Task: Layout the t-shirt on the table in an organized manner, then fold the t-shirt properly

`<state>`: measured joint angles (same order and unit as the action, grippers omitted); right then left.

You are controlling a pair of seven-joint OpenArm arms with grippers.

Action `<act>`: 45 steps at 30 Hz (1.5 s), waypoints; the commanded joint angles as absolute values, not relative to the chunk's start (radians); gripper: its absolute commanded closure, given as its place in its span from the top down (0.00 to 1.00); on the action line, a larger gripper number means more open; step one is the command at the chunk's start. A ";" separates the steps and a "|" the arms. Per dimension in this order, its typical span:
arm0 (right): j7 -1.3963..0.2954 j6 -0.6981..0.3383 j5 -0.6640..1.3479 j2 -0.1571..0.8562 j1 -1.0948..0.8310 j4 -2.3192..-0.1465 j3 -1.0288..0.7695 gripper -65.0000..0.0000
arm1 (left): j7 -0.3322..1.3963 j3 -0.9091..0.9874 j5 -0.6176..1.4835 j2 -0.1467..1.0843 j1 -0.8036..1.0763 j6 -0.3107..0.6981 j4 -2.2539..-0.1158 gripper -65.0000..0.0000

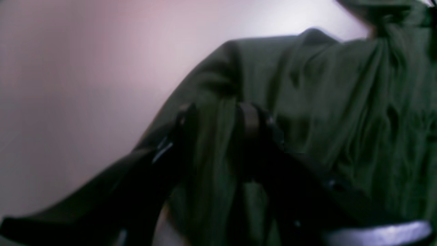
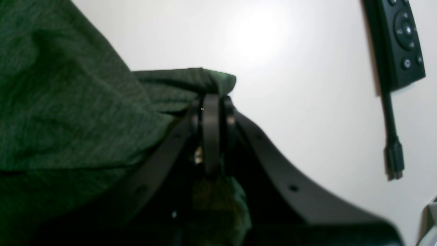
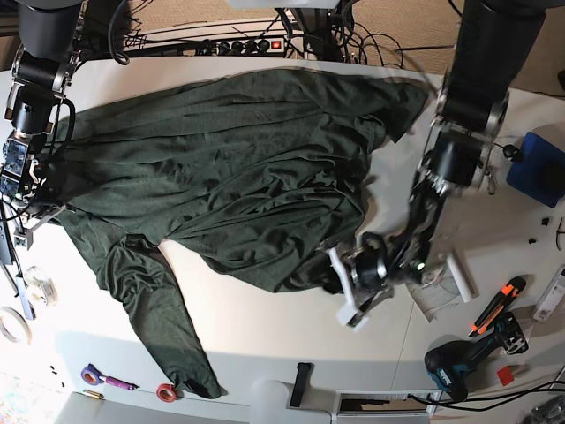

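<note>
A dark green t-shirt (image 3: 238, 159) lies spread and wrinkled over most of the white table, one sleeve (image 3: 163, 318) trailing toward the front left. My left gripper (image 3: 342, 281) is raised at the shirt's front right hem. In the left wrist view it (image 1: 216, 118) is part open around a bunch of the fabric (image 1: 341, 102), which runs between its fingers. My right gripper (image 3: 33, 212) is at the shirt's far left edge. Seen from the right wrist camera, it (image 2: 210, 102) pinches a folded edge of the shirt (image 2: 184, 80), with more cloth (image 2: 61, 102) draped to its left.
A drill (image 3: 468, 355), an orange cutter (image 3: 494, 305) and a blue pad (image 3: 538, 168) lie at the right. Tape rolls (image 3: 13, 322) sit at the left edge, a power strip (image 3: 238, 44) at the back. A black remote-like device (image 2: 399, 41) rests on the table near my right gripper.
</note>
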<state>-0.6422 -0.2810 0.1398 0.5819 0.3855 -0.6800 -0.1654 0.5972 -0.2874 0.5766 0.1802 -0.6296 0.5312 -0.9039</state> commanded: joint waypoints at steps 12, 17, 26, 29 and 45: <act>-0.829 -0.295 0.097 0.573 0.349 -0.651 -0.158 0.00 | 0.370 -0.286 0.464 0.019 -0.771 0.479 -0.580 0.33; -0.826 -0.295 0.097 0.573 0.349 -0.651 -0.158 0.00 | 0.378 -0.286 0.475 0.014 -0.752 0.484 -0.580 0.33; -0.827 -0.295 0.097 0.574 0.349 -0.651 -0.158 0.00 | 0.412 -0.286 0.499 0.026 -0.730 0.496 -0.580 0.04; -0.828 -0.295 0.097 0.574 0.349 -0.651 -0.158 0.00 | 0.412 -0.286 0.550 0.061 -0.729 0.564 -0.596 0.00; -0.826 -0.231 0.096 0.574 0.349 -0.651 -0.158 0.00 | 0.436 -0.284 0.652 0.320 -0.726 0.573 -0.741 0.00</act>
